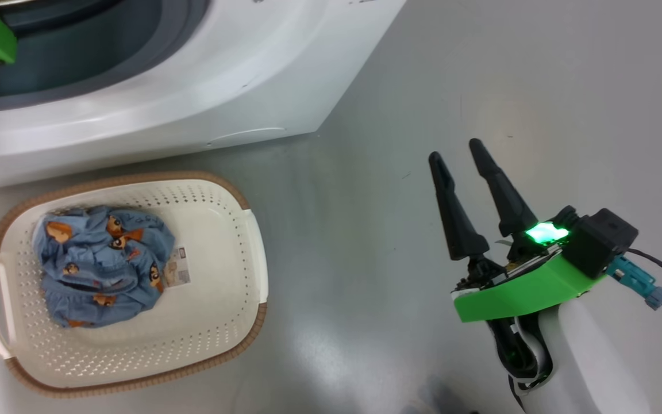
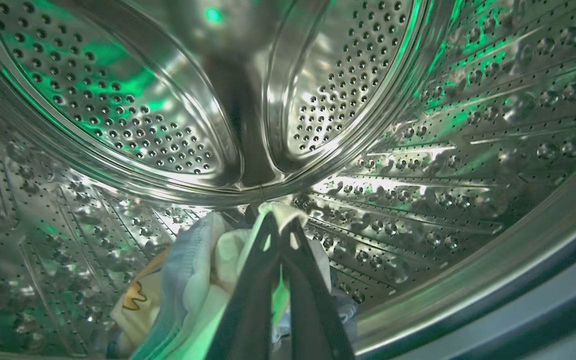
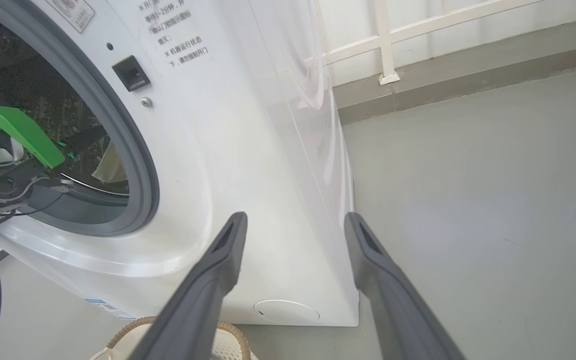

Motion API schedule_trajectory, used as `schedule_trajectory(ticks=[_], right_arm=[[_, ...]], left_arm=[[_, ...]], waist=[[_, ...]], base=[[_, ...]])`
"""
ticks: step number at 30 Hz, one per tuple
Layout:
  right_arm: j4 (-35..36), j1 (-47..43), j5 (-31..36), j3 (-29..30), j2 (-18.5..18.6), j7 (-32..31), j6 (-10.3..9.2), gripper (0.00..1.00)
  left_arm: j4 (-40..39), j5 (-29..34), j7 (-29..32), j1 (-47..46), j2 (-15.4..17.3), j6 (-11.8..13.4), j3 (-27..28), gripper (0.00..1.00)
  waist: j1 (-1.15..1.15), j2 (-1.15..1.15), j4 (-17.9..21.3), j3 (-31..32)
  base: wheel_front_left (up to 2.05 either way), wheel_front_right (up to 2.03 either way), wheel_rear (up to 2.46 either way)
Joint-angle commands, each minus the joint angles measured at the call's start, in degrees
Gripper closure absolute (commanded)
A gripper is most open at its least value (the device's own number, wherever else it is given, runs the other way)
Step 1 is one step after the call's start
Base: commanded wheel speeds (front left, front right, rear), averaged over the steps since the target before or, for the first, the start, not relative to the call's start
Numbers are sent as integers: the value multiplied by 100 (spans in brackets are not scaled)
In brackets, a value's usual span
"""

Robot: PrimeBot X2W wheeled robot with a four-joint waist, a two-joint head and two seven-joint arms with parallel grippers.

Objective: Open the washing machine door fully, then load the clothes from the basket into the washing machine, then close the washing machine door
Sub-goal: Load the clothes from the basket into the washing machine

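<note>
Left gripper (image 2: 282, 222) sat deep in drum (image 2: 118, 100), clenched on cream garment (image 2: 218, 250) at tips. Right gripper (image 1: 455, 149) stood splayed, empty, over floor (image 1: 365, 230). Blue garment (image 1: 101, 264) lay in basket (image 1: 216, 322), well apart to its left, on left arm's side.

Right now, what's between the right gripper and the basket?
Nothing: bare grey floor separates the open right gripper from the basket, as seen in the head view.

Drum (image 2: 468, 125) – shiny perf. steel
</note>
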State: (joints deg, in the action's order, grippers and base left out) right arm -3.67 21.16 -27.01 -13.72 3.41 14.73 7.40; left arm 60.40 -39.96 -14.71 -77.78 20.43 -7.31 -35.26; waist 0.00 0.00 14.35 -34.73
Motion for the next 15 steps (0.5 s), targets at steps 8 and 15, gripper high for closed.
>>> schedule_trajectory(ticks=[8, 15], right_arm=[[133, -95, -89, -247, -53, 27, 9, 0], [140, -109, -91, -269, -53, 27, 9, 0]], left_arm=[[530, -160, 22, -40, 264, -17, -2, 100], [836, -309, 134, -146, 207, -17, -104, 100]], waist=[[0, 0, 156, 49], [0, 0, 178, 43]], base=[[0, 0, 0], [0, 0, 0]])
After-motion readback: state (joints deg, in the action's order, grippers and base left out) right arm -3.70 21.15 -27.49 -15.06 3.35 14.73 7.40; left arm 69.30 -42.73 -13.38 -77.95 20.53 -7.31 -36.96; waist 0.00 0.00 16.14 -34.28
